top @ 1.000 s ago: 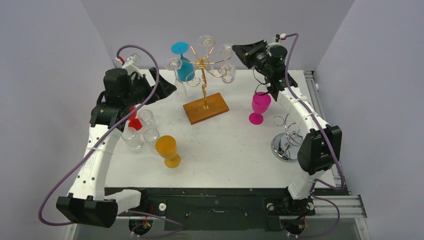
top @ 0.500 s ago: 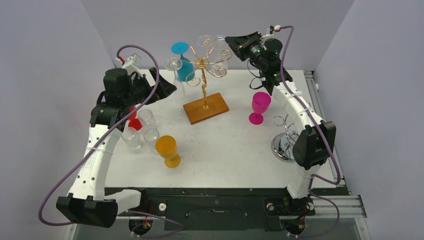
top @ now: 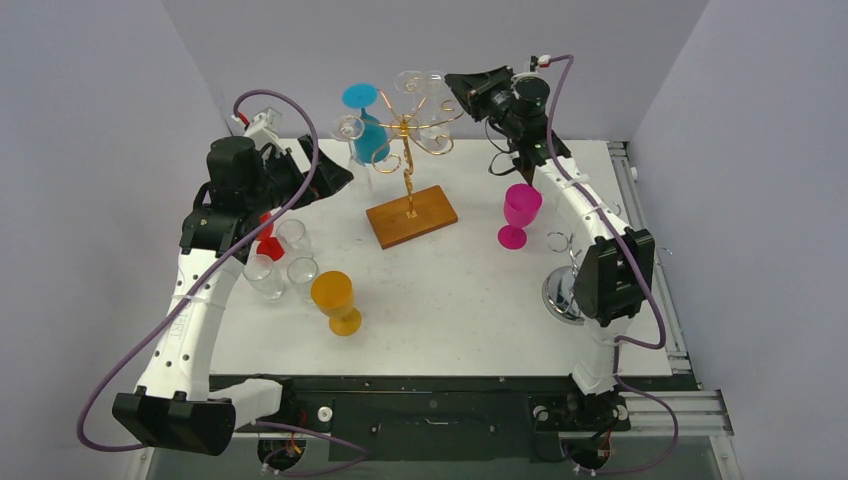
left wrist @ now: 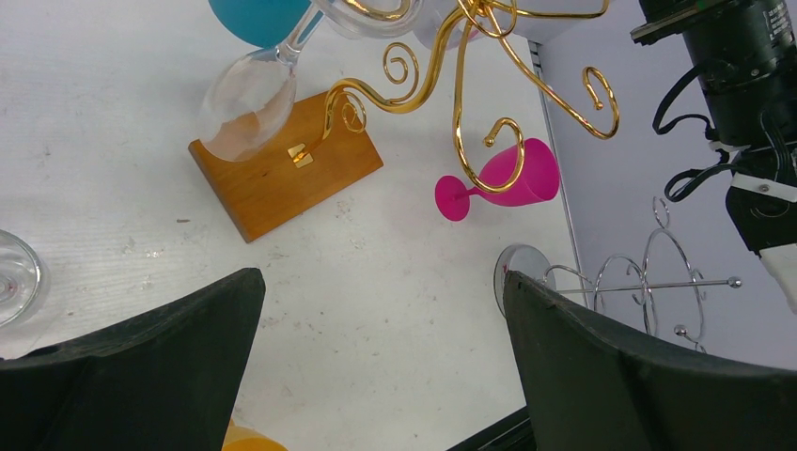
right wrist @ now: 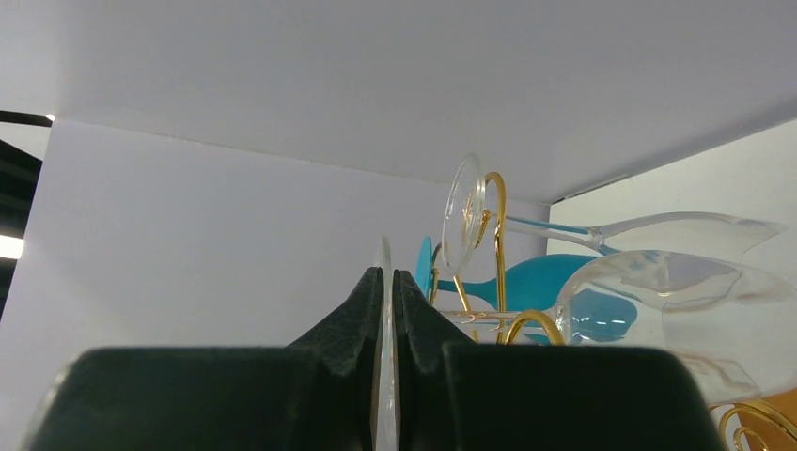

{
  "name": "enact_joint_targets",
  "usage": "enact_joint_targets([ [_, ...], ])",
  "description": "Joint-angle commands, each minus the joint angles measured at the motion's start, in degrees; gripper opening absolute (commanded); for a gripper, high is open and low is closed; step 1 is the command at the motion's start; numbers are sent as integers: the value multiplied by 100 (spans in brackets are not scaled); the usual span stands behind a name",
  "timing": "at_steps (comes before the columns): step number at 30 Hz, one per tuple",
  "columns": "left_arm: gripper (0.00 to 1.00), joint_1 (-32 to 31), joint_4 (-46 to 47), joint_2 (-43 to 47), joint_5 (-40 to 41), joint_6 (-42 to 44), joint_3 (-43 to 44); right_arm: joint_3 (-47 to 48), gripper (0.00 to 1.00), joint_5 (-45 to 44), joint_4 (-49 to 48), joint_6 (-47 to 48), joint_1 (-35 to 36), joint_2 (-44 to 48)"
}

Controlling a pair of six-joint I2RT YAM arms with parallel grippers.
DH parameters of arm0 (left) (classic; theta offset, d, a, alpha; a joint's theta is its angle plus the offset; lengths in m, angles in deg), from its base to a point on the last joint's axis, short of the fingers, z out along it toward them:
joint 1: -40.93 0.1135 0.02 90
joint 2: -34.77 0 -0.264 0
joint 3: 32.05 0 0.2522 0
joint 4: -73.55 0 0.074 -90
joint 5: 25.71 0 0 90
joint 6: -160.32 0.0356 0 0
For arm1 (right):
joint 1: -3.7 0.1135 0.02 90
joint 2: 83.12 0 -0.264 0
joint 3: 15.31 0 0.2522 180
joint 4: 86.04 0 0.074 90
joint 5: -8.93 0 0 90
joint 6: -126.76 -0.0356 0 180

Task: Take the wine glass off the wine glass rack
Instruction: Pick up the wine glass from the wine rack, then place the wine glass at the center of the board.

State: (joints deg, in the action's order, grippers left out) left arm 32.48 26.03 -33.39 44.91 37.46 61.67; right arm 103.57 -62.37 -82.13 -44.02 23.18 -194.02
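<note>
Clear glass grips poorly: our right gripper is pinched on the thin foot of the wine glass, which hangs at the top right of the wine glass rack. We judge a skewed pull could snag the stem, tipping the rack or knocking neighbouring glasses. Left of the rack, our left gripper stands spread.

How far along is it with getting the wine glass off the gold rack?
Done: right fingers pinch the foot of a clear wine glass at the rack. In hand: freeing it; it looks not yet clear of the gold arms. Remaining: carry it away; left fingers are open.
</note>
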Motion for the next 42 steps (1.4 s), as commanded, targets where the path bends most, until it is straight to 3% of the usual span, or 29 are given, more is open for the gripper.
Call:
enact_joint_targets([
  [1,96,36,248,101,-59,-10,29,410,0,-329,-649,-140,-59,55],
  [14,96,37,265,119,-107,-19,57,419,0,-658,-569,-186,-327,159],
  [23,96,-72,591,105,-552,-97,112,214,0,-723,-330,-15,-644,545],
  [33,96,-964,1243,1,-435,-337,171,-517,0,-566,4,104,-1070,1651],
  [42,96,-1711,2515,-240,-408,-973,104,-1260,0,-145,457,-119,-1380,2966],
])
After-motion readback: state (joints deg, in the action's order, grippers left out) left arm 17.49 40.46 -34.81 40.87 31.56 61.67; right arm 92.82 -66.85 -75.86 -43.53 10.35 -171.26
